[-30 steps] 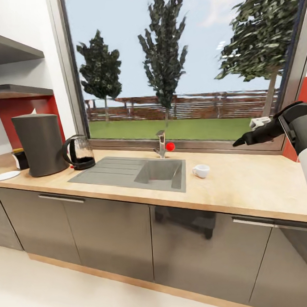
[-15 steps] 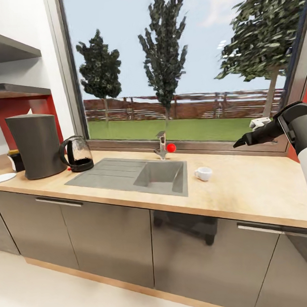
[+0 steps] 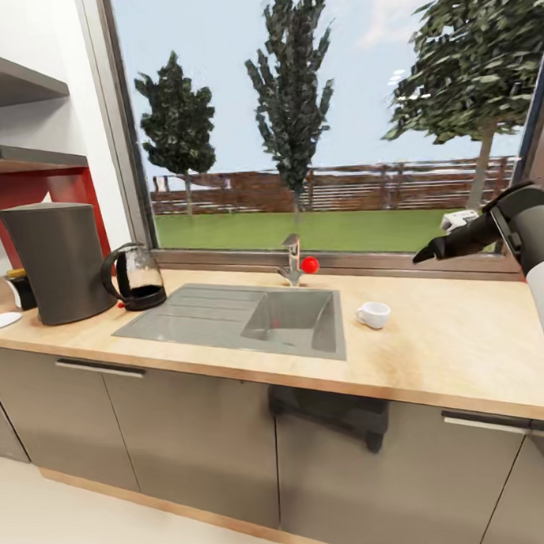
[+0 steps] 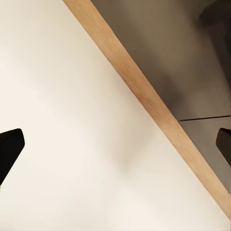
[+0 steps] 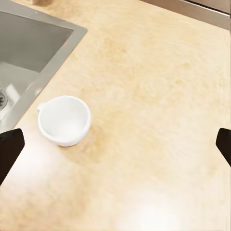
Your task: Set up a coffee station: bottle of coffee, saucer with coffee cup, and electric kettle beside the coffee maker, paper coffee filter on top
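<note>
My right gripper [image 5: 115, 144] is spread wide and empty, one dark fingertip [image 5: 9, 151] at each side of its wrist view, hanging above the kitchen countertop [image 3: 433, 336]. Below it sits the coffee cup [image 5: 64, 120]: small, white, rounded, upright, with one little handle, just beside the steel sink [image 3: 250, 316]. My right arm [image 3: 492, 227] reaches in high, pointing down towards the countertop. My left gripper [image 4: 115, 151] is likewise parted, facing pale floor and a wooden plinth

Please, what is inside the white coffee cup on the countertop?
Nothing can be seen inside the coffee cup: the right wrist view shows a plain white interior. It stands upright on the bare kitchen countertop, beside the sink; no saucer under it.
</note>
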Controlling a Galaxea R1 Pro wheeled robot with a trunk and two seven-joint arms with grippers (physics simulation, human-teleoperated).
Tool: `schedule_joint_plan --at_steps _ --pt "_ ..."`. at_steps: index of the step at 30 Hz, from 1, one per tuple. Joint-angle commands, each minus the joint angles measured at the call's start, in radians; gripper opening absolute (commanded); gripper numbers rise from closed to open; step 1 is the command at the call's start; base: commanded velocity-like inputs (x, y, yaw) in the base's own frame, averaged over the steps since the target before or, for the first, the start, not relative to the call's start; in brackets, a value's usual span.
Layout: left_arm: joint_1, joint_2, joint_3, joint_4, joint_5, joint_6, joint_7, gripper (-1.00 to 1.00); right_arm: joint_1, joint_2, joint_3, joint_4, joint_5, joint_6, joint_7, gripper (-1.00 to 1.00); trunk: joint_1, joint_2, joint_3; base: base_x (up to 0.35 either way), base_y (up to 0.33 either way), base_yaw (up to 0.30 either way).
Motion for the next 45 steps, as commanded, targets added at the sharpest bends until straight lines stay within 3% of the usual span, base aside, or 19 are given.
schedule_joint_plan --at_steps 1,19,35,45 --pt "-0.001 0.000 0.004 0.000 0.008 0.005 -0.006 1.00 -0.001 -0.001 0.004 0.003 0.010 0.001 0.010 1.00 0.000 -0.001 -0.001 0.062 0.044 0.000" --pt "-0.001 -0.001 0.004 0.000 0.008 0.005 -0.006 1.00 0.006 0.000 0.028 0.064 0.011 0.000 0.002 1.00 0.000 -0.001 -0.001 0.108 0.059 0.000" --pt "-0.001 -0.001 0.004 0.000 0.008 0.005 -0.006 1.00 0.006 0.019 0.029 0.151 0.014 -0.005 -0.007 1.00 0.000 -0.001 -0.001 0.047 0.022 0.000" --pt "-0.001 -0.001 0.004 0.000 0.008 0.005 -0.006 1.00 0.006 0.022 0.029 0.194 0.013 -0.007 -0.111 1.00 0.000 -0.001 -0.001 0.131 0.000 0.000"
